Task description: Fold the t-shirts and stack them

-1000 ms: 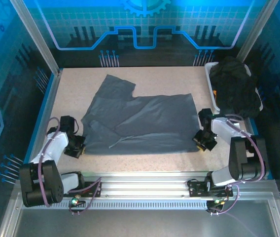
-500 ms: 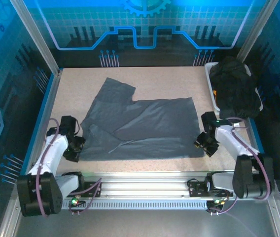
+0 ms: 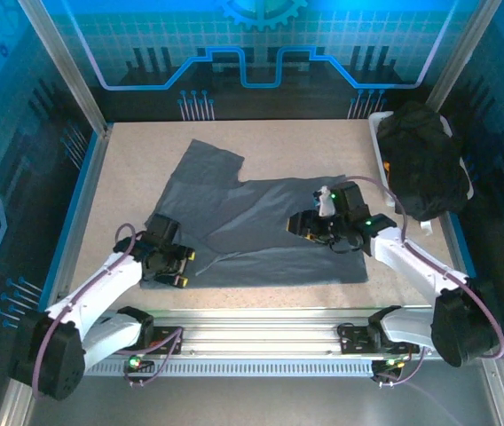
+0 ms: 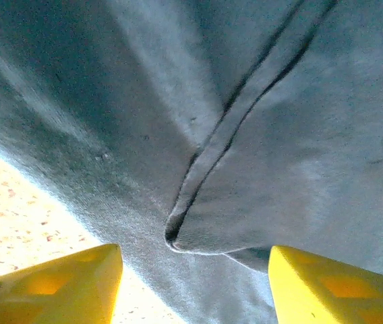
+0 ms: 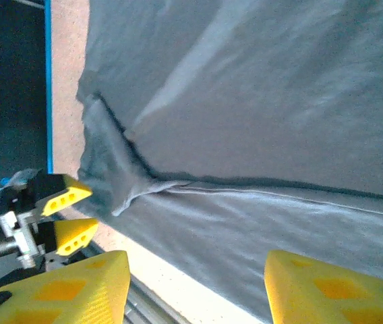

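1. Now the left gripper (image 3: 184,268) sits in the lower left of the overhead view, on the near left corner of the blue-grey shirt (image 3: 234,209). A second ago it stood just outside that corner.
2. Its wrist view shows the left gripper (image 4: 195,270) with fingers spread and nothing pinched. Under them a hem ridge ends in a small rounded tip close to the cloth's edge, where the overhead view gives just a thin crease.
3. Centre frame, the shirt lies spread on the table (image 3: 137,160), one sleeve pointing to the upper left.
4. The right gripper (image 3: 298,226) has swung from the shirt's lower right corner to its middle right.
5. In its wrist view the right gripper (image 5: 195,283) is also spread and empty. That view catches the left gripper's yellow fingers (image 5: 67,212) beyond a long fold line.
6. Upper right, the black shirts (image 3: 421,160) wait heaped in a white bin (image 3: 378,133).
7. My read: flattening looks unfinished, and the left arm seems to be lining up on the folded-over ridge.
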Available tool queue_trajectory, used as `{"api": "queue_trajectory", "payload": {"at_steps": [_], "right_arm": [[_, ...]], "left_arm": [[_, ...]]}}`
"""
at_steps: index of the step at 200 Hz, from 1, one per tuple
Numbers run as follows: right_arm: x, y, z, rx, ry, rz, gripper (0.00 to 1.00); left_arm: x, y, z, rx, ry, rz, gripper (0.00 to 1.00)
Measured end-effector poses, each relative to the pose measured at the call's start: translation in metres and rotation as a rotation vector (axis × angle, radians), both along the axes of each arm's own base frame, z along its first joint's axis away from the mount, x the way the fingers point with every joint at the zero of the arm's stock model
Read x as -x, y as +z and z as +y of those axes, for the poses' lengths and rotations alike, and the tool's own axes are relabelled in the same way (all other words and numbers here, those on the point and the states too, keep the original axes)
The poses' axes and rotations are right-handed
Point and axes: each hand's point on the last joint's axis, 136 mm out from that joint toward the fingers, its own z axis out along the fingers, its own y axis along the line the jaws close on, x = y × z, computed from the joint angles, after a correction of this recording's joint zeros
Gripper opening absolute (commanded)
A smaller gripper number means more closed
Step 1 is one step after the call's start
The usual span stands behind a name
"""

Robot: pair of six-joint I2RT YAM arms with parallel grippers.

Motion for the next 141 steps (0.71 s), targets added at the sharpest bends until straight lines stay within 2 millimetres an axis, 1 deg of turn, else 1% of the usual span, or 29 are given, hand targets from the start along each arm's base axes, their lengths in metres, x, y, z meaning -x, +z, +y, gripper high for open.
{"api": "queue_trajectory", "payload": {"at_steps": [14, 30, 66, 91, 116, 141], "right_arm": [[-0.002, 0.001, 0.004, -0.016, 0.011, -0.007, 0.54], [-0.003, 0.003, 0.006, -0.029, 0.021, -0.015, 0.54], [-0.004, 0.000, 0.007, -0.028, 0.032, -0.013, 0.52], [-0.004, -0.001, 0.007, -0.025, 0.032, -0.013, 0.50], [-0.006, -0.001, 0.004, -0.023, 0.025, -0.014, 0.48], [-0.006, -0.003, 0.002, -0.018, 0.018, -0.009, 0.46]], "left_arm": [[-0.003, -0.004, -0.008, 0.014, 0.004, 0.010, 0.59], [-0.008, -0.008, -0.014, 0.023, 0.012, 0.011, 0.55], [-0.016, -0.017, -0.019, 0.029, 0.026, 0.019, 0.41], [-0.017, -0.019, -0.020, 0.030, 0.033, 0.026, 0.24], [-0.018, -0.020, -0.020, 0.024, 0.028, 0.024, 0.00], [-0.020, -0.015, -0.019, 0.007, 0.004, 0.019, 0.00]]}}
